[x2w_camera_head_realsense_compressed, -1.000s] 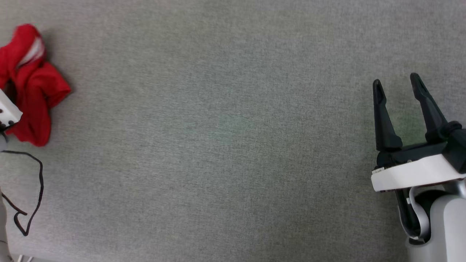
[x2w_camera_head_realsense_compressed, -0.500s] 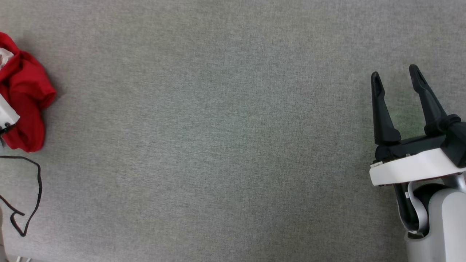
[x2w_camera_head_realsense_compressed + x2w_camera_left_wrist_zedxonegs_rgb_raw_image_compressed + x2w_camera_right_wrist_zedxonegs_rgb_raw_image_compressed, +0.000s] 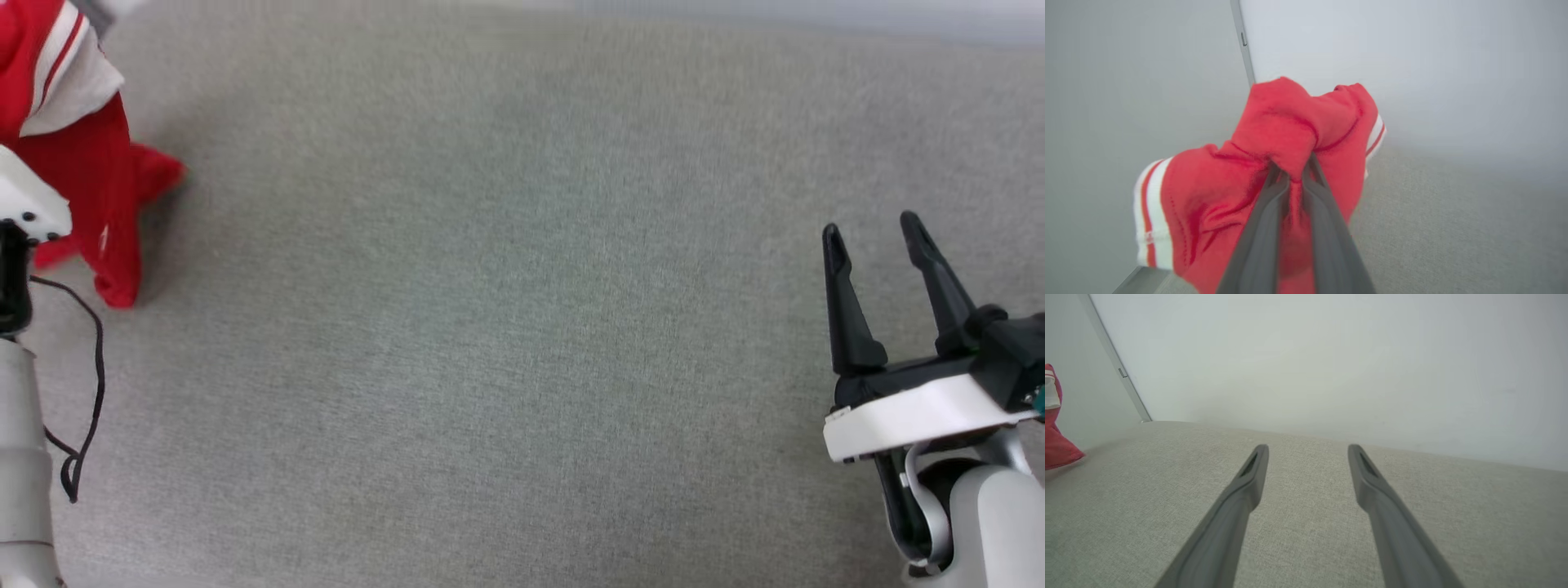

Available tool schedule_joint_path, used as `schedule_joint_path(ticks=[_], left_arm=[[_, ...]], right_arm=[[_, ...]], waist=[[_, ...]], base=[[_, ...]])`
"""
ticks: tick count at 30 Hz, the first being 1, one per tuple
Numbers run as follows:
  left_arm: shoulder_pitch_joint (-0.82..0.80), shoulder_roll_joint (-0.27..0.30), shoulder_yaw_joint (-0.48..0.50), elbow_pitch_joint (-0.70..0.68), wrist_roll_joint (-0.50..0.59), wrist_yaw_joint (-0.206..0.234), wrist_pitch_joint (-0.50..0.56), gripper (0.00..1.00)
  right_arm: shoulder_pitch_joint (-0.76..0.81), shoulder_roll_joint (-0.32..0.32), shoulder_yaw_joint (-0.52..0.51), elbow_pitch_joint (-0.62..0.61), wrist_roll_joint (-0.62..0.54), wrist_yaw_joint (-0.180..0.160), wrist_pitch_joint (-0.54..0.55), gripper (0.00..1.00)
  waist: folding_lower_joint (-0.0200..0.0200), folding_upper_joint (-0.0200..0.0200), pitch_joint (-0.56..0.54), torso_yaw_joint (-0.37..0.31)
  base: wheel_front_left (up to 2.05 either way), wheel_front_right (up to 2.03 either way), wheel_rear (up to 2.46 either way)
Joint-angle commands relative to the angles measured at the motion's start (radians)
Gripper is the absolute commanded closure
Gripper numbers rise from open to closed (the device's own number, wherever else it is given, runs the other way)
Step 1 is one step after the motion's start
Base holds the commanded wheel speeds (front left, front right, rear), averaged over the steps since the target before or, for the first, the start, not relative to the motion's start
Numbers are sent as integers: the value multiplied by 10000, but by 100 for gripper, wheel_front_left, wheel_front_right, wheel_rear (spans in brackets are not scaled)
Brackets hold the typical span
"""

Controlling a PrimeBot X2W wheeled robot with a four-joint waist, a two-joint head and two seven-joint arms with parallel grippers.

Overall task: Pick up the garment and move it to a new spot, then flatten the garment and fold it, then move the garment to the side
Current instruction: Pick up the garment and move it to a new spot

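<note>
Shut within the last second, the left jaws pinch one small fold of the garment (image 3: 1290, 122), raising it from its heap. Near right, the right jaws stand wide, empty. Far left, the cloth hangs low over the tabletop (image 3: 522, 327); dragging could pull that fold loose.
</note>
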Motion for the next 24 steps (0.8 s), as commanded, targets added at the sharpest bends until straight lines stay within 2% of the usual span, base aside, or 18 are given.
schedule_joint_path(ticks=[1, 6, 12, 19, 24], left_arm=[[141, -69, -104, -172, 124, -53, -471, 100], [414, -422, -395, -526, 253, -180, -1331, 100], [1186, -1047, -919, -1399, 398, -219, -1944, 100], [2409, -2086, -1850, -2649, 411, -392, -1769, 100], [3066, -3015, -2850, -3179, 287, -635, -1599, 100]], right_arm=[[231, 4, -14, -9, 70, -7, 40, 0], [583, 2, -59, -15, 235, -7, 138, 0], [1135, 4, -36, 3, 412, -7, 223, 0], [1514, 5, -62, -162, 445, -7, 376, 0], [1552, 4, -74, -257, 516, -7, 442, 0]], waist=[[0, 0, -785, 41], [0, 0, -1436, -130], [0, 0, -2292, -786], [0, 0, -2651, -1889], [0, 0, -2420, -2711]], base=[[0, 0, 0], [0, 0, 0], [0, 0, 0], [0, 0, 0], [0, 0, 0]])
